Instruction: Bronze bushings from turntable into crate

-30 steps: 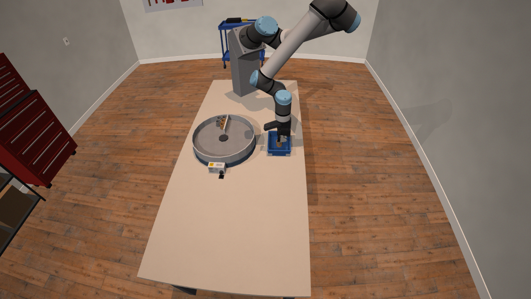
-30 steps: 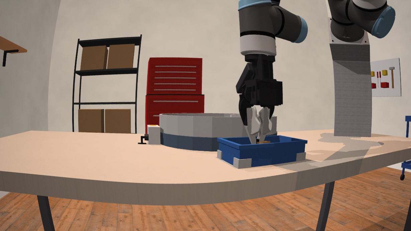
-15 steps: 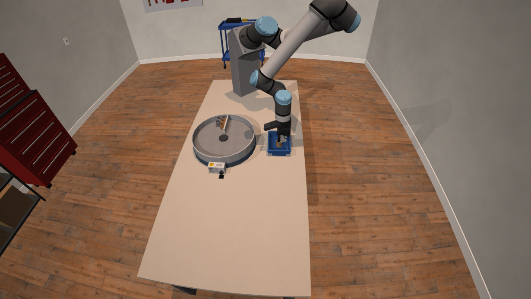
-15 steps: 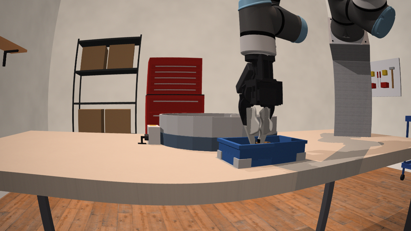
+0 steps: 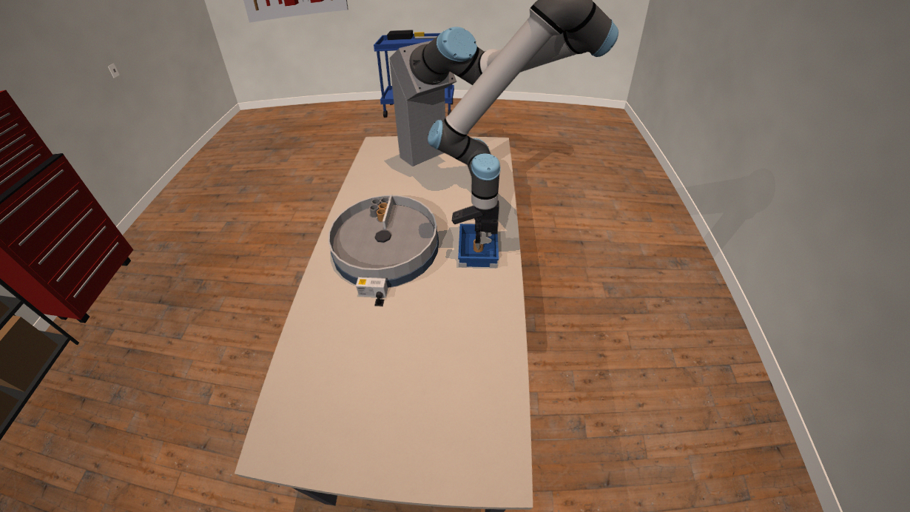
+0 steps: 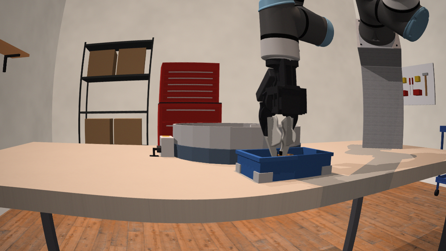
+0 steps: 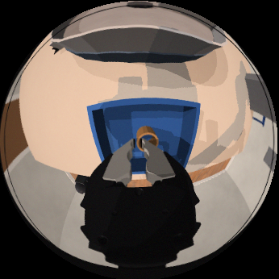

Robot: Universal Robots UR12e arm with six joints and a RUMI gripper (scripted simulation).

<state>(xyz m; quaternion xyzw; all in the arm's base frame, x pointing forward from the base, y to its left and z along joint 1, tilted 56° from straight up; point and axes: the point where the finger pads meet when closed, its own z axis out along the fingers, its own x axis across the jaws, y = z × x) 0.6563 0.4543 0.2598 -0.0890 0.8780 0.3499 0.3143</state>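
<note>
We judge that the coming move turns on how the gripper [image 5: 477, 242] [image 6: 278, 153] [image 7: 137, 139] meets the hollow bronze cylindrical bushing [image 5: 480, 248] [image 6: 290, 154] [image 7: 144, 131] within the blue rectangular open crate [image 5: 478, 261] [image 6: 293, 169] [image 7: 142, 101], right of the grey round walled turntable [image 5: 354, 245] [image 6: 211, 137]. The bushing's long axis looks close to upright, and the fingers reach down roughly along it. They stand nearly together, set off to one side of its centre, one tip overlapping its open mouth and the other outside its wall; we cannot tell whether they pinch that wall or have just let go. Our release should part them gently, since the inner finger could push the sleeve over, then lift straight up along the bore. More bronze bushings [image 5: 381, 214] wait on the turntable's far side, close to grey steel bushings [image 5: 373, 210], so we judge the job unfinished.

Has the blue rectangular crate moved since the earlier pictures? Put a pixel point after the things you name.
No, the blue rectangular crate [image 5: 478, 261] [image 6: 296, 169] [image 7: 143, 101] shows no shift against the pale tabletop [image 5: 407, 382] [image 6: 93, 174] [image 7: 56, 109] in the top or exterior view.
</note>
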